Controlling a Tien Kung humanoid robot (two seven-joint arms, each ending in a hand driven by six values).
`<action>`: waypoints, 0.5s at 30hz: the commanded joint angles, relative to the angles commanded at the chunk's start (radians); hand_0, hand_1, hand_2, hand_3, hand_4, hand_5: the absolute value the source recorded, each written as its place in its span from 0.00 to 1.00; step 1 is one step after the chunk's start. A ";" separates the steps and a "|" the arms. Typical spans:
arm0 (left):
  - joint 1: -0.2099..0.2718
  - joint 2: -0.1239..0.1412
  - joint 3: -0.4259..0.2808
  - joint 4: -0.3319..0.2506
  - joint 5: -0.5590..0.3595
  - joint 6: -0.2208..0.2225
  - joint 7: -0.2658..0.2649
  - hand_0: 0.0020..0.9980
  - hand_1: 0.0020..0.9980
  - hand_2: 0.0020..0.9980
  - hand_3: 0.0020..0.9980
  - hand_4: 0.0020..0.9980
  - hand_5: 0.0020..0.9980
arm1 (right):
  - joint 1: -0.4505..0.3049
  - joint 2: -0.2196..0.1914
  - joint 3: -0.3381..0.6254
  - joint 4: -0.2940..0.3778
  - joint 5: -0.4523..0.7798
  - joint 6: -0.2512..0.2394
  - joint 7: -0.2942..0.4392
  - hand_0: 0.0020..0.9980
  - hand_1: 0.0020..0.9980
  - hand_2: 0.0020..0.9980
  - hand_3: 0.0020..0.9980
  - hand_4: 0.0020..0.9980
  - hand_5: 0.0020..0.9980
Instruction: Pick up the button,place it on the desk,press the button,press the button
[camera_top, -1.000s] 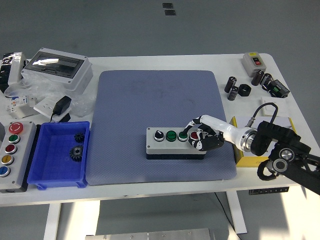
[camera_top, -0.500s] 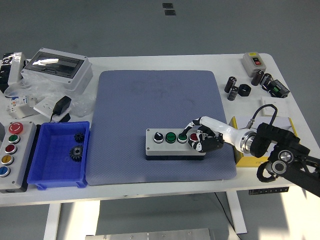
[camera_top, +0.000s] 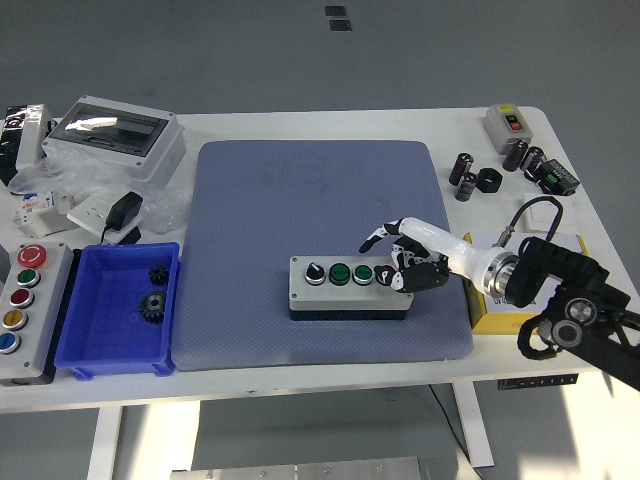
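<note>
Nearest, on the blue-grey textured mat (camera_top: 320, 200), lies the grey rectangular button box (camera_top: 348, 287) with a black knob, two green buttons and a red one in a row (the red one at its right end). The robot's right hand (camera_top: 405, 255) sits over that right end, grasping nothing: index finger stretched out leftward above the box, other fingers curled beside the red button. Whether a fingertip touches it, I cannot tell. Left of the mat stands a blue plastic bin (camera_top: 115, 345) holding two dark gears (camera_top: 153, 291).

Right arm, up close-ish

White-and-black hand (camera_top: 408, 259), silver wrist ring, chunky black arm (camera_top: 570, 300) with a looping black cable (camera_top: 527, 212).
</note>
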 joint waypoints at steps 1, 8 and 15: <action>0.000 0.000 -0.001 0.000 0.002 0.000 0.001 0.62 0.58 0.51 0.58 0.61 0.13 | -0.007 -0.003 0.024 0.010 0.010 0.012 0.000 0.01 0.09 0.18 0.68 0.53 0.00; 0.002 0.001 -0.008 0.000 0.007 0.001 0.003 0.62 0.58 0.50 0.58 0.61 0.13 | -0.122 0.052 0.180 -0.001 -0.026 -0.083 0.086 0.01 0.09 0.18 0.67 0.53 0.00; 0.012 -0.005 -0.010 0.000 0.006 0.002 0.007 0.62 0.58 0.50 0.58 0.61 0.14 | -0.273 0.209 0.376 -0.036 -0.179 -0.307 0.281 0.00 0.07 0.20 0.70 0.78 0.32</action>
